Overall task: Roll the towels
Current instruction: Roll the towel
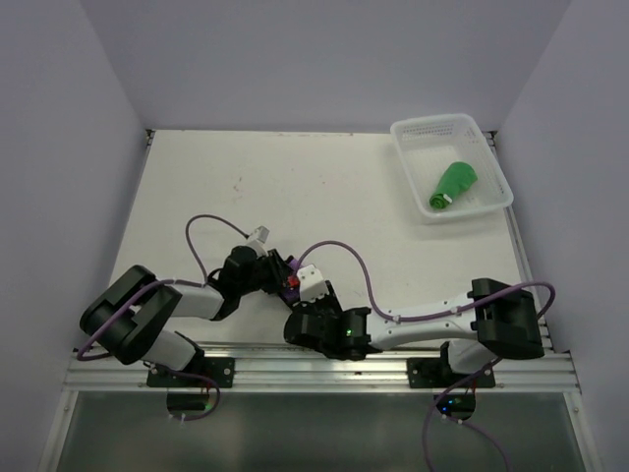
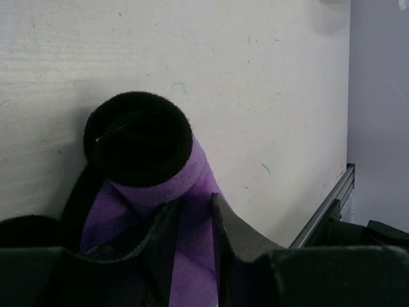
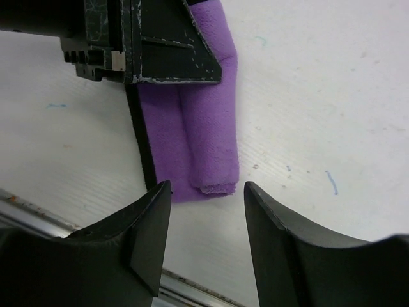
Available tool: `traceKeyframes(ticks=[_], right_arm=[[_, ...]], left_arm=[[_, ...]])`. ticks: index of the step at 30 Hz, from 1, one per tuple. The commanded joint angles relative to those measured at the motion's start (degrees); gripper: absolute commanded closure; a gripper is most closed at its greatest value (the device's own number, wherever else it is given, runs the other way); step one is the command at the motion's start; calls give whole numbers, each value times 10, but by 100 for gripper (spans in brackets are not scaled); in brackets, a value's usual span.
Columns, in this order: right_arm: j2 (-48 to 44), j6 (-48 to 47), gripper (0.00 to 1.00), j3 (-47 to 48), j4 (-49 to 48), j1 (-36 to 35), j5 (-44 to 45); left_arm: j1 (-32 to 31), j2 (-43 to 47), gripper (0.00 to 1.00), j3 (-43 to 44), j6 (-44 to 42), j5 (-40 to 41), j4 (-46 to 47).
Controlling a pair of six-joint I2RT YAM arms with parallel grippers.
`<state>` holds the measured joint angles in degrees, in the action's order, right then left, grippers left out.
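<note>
The purple towel (image 3: pixel 206 128) lies on the table near the front edge, partly rolled lengthwise, with black edging along its left side. Seen from the left wrist, its rolled end (image 2: pixel 137 142) shows a black spiral. My left gripper (image 2: pixel 195 204) is shut on a fold of the purple fabric. My right gripper (image 3: pixel 206 187) stands open just short of the towel's near end, touching nothing. From above, both grippers (image 1: pixel 275 270) (image 1: pixel 298 295) meet over the purple towel (image 1: pixel 292 265). The green towel (image 1: pixel 450 187) lies rolled up inside the basket.
A white lattice basket (image 1: pixel 423 133) stands at the back right corner of the table. An aluminium rail (image 3: pixel 192 284) runs along the table's front edge, close under my right fingers (image 3: pixel 147 236). Cables loop above both arms.
</note>
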<state>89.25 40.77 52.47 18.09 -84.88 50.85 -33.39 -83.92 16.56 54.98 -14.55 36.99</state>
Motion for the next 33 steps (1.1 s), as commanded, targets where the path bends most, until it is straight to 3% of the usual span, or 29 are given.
traceKeyframes(ticks=[1, 4, 11, 16, 24, 29, 30, 31, 33], right_arm=[[-65, 29, 47, -49, -80, 39, -92], [-102, 64, 47, -96, -129, 107, -213], [-106, 101, 43, -146, -202, 204, -371], [-80, 134, 42, -180, -267, 233, -427], [-30, 129, 43, -196, -296, 237, -441], [-22, 121, 57, -199, -323, 236, -471], [-22, 121, 61, -200, -327, 236, -476], [-22, 121, 73, -206, -335, 237, -489], [-22, 120, 81, -211, -353, 235, -500]], left_arm=[[2, -6, 68, -33, -17, 41, -89], [2, -1, 68, -38, -17, 43, -90], [2, 8, 68, -51, -15, 44, -85], [2, 7, 68, -54, -15, 44, -82], [2, 7, 68, -59, -13, 44, -78], [2, 12, 68, -63, -10, 47, -80], [2, 13, 68, -64, -10, 48, -82], [2, 15, 68, -64, -11, 51, -83], [2, 18, 68, -65, -11, 52, -87]])
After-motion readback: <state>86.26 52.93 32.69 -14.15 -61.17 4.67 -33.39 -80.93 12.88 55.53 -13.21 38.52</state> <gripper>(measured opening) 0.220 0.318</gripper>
